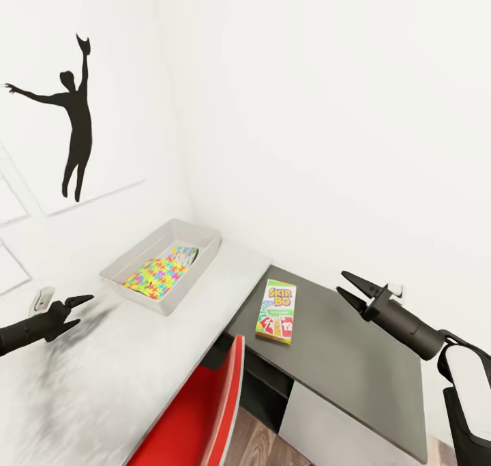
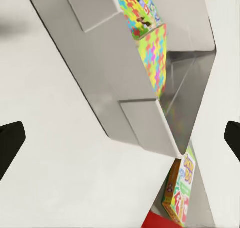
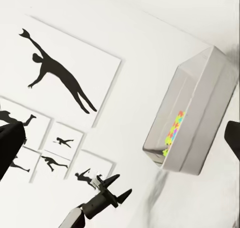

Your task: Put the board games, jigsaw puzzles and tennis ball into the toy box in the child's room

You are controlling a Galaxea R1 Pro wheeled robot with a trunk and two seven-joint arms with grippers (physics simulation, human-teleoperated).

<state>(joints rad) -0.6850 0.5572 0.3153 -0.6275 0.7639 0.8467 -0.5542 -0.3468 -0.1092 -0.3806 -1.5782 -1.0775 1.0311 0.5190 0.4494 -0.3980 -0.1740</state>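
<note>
Head view, left claw (image 1: 80, 313): open, empty, hovering low over the pale worktop (image 1: 102, 384); the left wrist view likewise shows its dark tips spread wide apart.
Right claw (image 1: 356, 289): open, empty, raised above the lower dark side unit (image 1: 354, 363).
Toy box (image 1: 194, 237): grey tray on the worktop, ahead of the left claw and near it, set towards the room corner.
Jigsaw puzzles (image 1: 155, 275): bright multicolour box lying inside the toy box; a second patterned box (image 1: 183, 254) sits tucked behind it. How many items lie there in all cannot be told.
Skip-Bo board game (image 1: 276, 310): flat on the side unit, between the two claws, nearer the right one, apart from the tray.
Step in hand: judged to be between placements, both claws free.
Next move: likely the right claw lowers onto the Skip-Bo box, closes on an edge, and carries it over the tray's low wall.
Surroundings: red chair (image 1: 204, 411) below the worktop's edge; silhouette poster (image 1: 71, 121) on the white wall.
Obstruction: nothing lies between the right claw and the game; a flat box offers little edge to grip.
</note>
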